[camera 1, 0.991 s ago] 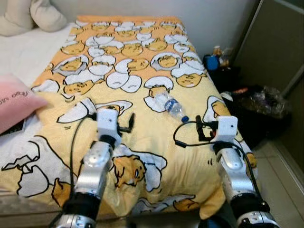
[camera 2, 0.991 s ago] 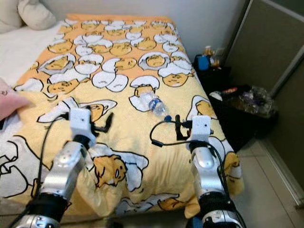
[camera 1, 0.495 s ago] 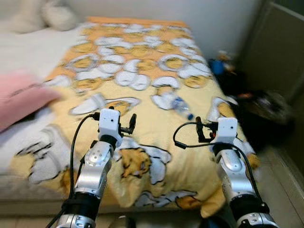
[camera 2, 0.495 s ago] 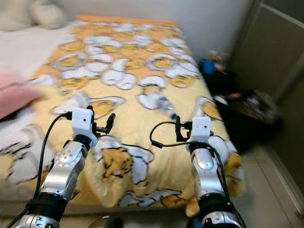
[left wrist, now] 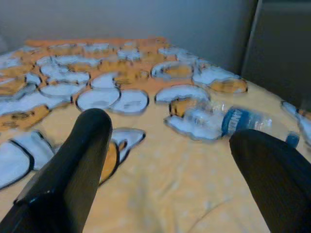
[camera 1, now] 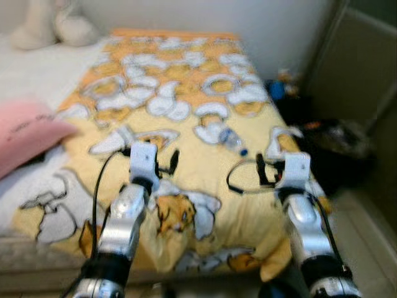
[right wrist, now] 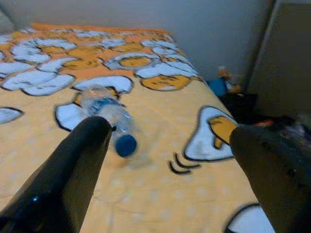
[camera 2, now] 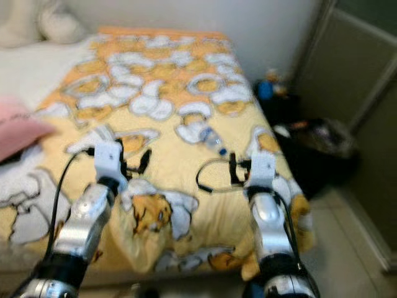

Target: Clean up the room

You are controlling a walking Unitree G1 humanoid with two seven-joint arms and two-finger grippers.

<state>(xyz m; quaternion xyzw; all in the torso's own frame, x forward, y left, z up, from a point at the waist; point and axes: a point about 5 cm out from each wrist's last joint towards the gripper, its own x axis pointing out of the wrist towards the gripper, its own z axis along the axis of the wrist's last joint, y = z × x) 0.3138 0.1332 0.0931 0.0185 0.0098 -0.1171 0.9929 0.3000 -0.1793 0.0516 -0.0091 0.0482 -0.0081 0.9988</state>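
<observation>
A plastic bottle [camera 1: 231,139] lies untouched on the bed [camera 1: 186,81], just ahead of the right gripper [camera 1: 259,170]. Both it and the left gripper [camera 1: 171,162] hover empty, fingers spread. Cleanup looks barely begun.

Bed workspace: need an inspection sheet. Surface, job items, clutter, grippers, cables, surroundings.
Surface: bed covered by a yellow cartoon-print blanket, rumpled at the near edge; head views blurred.
Job's things: clear plastic bottle with blue cap and blue label, lying on its side on the blanket, ahead of the right arm.
Clutter: pink pillow at the bed's left; pale cushions at the far left corner.
Grippers: left gripper and right gripper both raised over the near blanket, fingers apart, holding nothing.
Cables: black cable looping beside the right wrist; another along the left arm.
Surroundings: dark pile of bags and small items on the floor right of the bed; wall behind.
</observation>
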